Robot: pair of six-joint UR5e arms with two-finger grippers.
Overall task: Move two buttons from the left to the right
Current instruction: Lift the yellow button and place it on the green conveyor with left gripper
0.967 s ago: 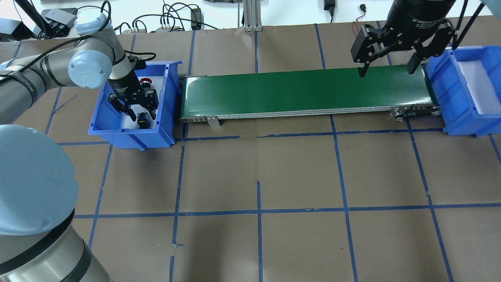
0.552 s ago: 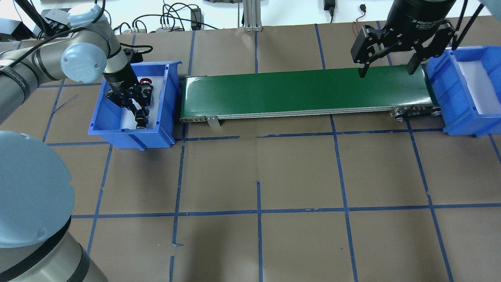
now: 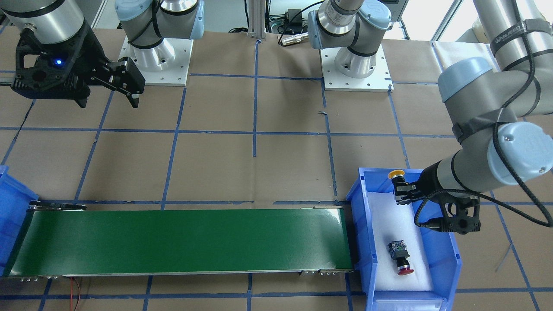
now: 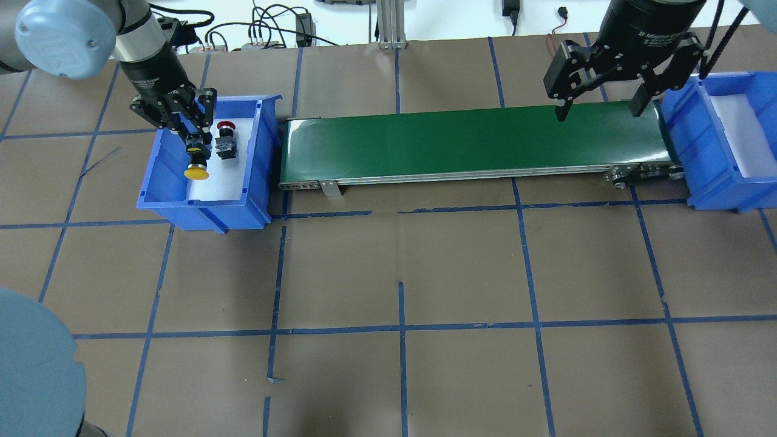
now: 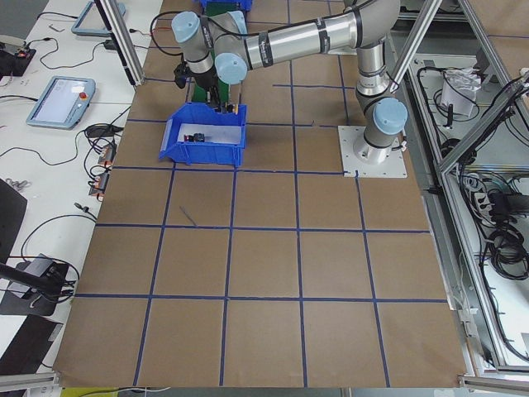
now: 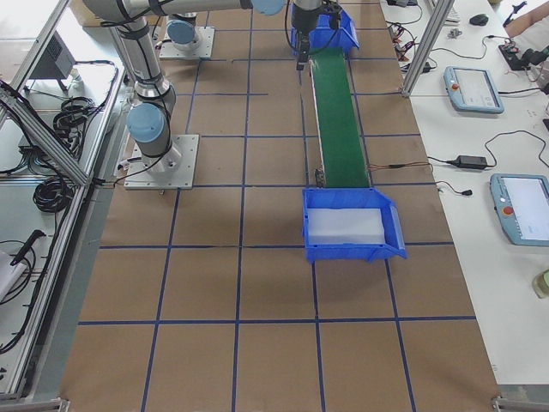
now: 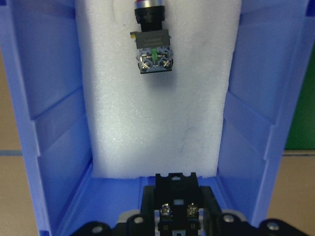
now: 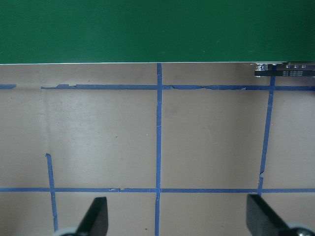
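L gripper [image 4: 195, 141] clamped on yellow button [image 4: 196, 172], held above blue bin [image 4: 203, 213] at table's left. On bin's white foam lies red button [image 4: 226, 137]. R gripper [image 4: 599, 111] spread wide, empty, over table beside green conveyor [image 4: 461, 141].

The brown-papered table [image 4: 400, 261], gridded in blue tape [image 4: 400, 327], carried a green conveyor [image 4: 473, 142] toward twelve o'clock, a blue bin [image 4: 203, 212] at ten and a second blue bin [image 4: 713, 179] at two.
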